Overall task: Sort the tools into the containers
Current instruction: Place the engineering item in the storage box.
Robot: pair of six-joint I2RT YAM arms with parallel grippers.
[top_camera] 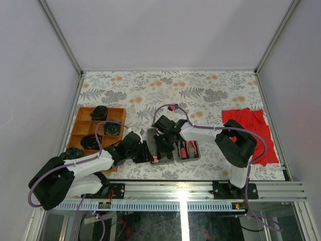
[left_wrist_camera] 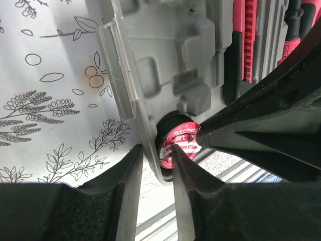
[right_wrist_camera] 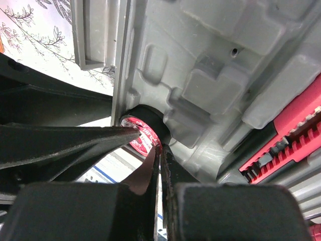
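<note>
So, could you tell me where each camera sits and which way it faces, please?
Top external: above and behind the arm bases, looking down on the floral table, wooden tray, grey case and red cloth; the left arm and right arm show.
Left wrist: low beside the case's corner, facing the round pink disc; the left gripper at the bottom, the right gripper at the right.
Right wrist: the same corner from the opposite side; the right gripper at the bottom.
Shared: both wrist views show the disc and case.

We log a flat grey moulded plastic case, matt; a small round pink disc, glossy printed face; an orange-brown wooden tray, smooth; a creased red cloth.
</note>
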